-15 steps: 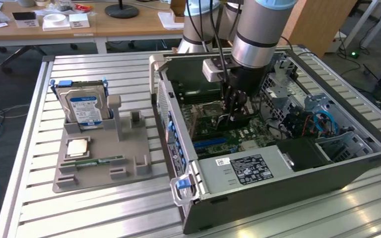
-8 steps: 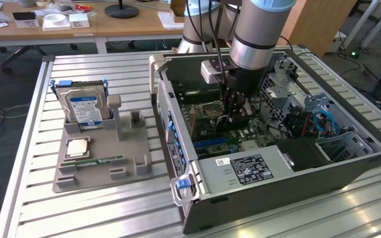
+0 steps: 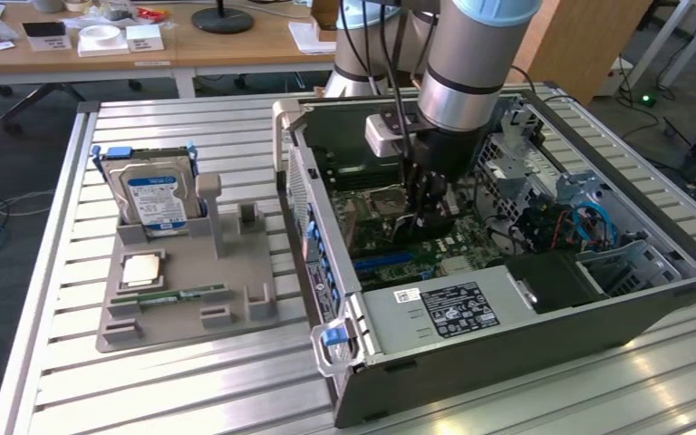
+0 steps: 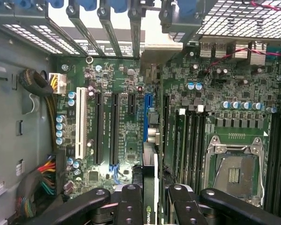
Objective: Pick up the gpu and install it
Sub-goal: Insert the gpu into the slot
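We see the arm reaching down into the open computer case (image 3: pixel 529 349) that lies on its side on the slatted metal counter (image 3: pixel 142 399). The gripper (image 4: pixel 152 199) hangs low over the green motherboard (image 4: pixel 126 117). Its black fingers (image 4: pixel 131 204) are clamped on the graphics card (image 4: pixel 149 187), one on each face.

From the wrist we look at the card edge-on. It shows as a thin strip: a narrow green band with a pale logo, a whitish edge beside it and a dark bulk on the other face. It stands upright on its long edge, roughly in line with the blue slot (image 4: pixel 146 117), between the long black slots (image 4: pixel 113 126) and the memory slots (image 4: pixel 189 140). We cannot tell whether its lower edge touches the board.

Outside the case, well apart, a grey holder (image 3: pixel 178 313) on the counter carries a hard drive (image 3: pixel 155 195) standing upright and a narrow green memory stick (image 3: pixel 173 294) lying flat.
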